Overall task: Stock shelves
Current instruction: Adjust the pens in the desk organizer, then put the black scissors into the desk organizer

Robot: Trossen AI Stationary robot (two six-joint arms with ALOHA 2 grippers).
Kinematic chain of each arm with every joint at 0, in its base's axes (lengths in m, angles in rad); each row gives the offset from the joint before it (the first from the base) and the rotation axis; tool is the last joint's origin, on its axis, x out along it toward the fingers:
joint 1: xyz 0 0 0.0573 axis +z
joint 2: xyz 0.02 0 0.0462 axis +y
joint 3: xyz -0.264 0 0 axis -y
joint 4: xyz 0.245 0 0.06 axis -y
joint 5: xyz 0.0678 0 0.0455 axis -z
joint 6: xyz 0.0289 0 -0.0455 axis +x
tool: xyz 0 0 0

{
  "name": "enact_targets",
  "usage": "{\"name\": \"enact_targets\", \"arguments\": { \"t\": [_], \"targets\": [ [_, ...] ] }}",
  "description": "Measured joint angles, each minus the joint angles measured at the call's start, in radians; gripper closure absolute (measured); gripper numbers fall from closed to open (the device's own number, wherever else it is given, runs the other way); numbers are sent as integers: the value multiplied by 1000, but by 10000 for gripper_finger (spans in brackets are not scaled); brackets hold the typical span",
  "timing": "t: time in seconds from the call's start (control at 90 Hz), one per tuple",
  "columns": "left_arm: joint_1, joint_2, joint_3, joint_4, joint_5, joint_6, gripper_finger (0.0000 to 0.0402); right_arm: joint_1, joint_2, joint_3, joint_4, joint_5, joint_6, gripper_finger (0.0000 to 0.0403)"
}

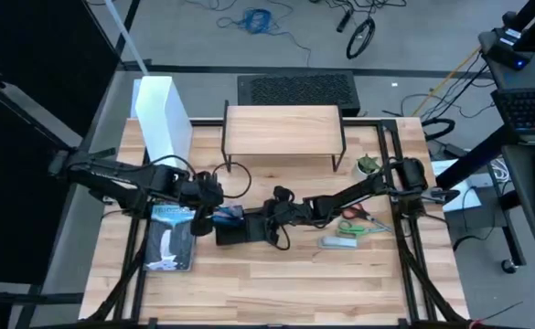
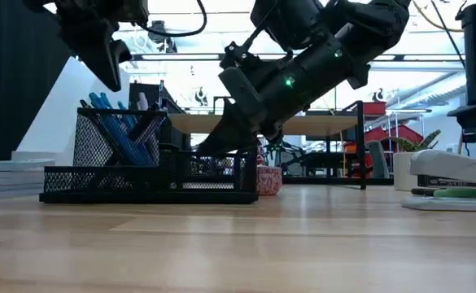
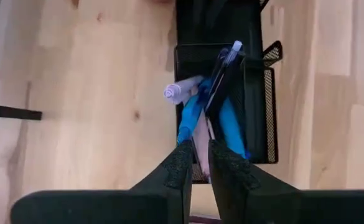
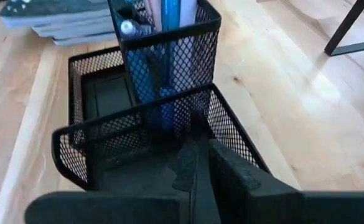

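Holding blue pens [image 3: 197,112], the black mesh organizer [image 1: 240,228] has the right gripper [image 4: 197,165] inside it, fingers nearly closed, empty. Left gripper [image 3: 197,165] hovers above the pens, barely parted, empty. Wooden riser [image 1: 283,128] stands well behind both.

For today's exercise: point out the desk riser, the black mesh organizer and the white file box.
desk riser [image 1: 283,128]: high view, on its wood top.
black mesh organizer [image 2: 152,175]: low view, on its front wall.
white file box [image 1: 162,114]: high view, on its side.

no readable text anywhere
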Motion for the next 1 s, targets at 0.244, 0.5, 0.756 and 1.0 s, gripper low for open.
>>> {"name": "enact_targets", "arguments": {
  "t": [0.244, 0.5, 0.756, 1.0],
  "targets": [
    [-26, -106, 0, 6, -125, 2, 364, 9, -177, 0, -185, 1, -38, 381],
    [-26, -197, -6, 15, -168, 24, 364, 8, -423, 2, -767, 5, 149, 381],
    [-26, -211, -16, 20, -181, 82, 364, 8, -558, 2, -1347, 1, 426, 377],
    [-26, -211, -16, 37, -181, 100, 364, 4, -558, -56, -1456, 1, 426, 297]
  ]
}}
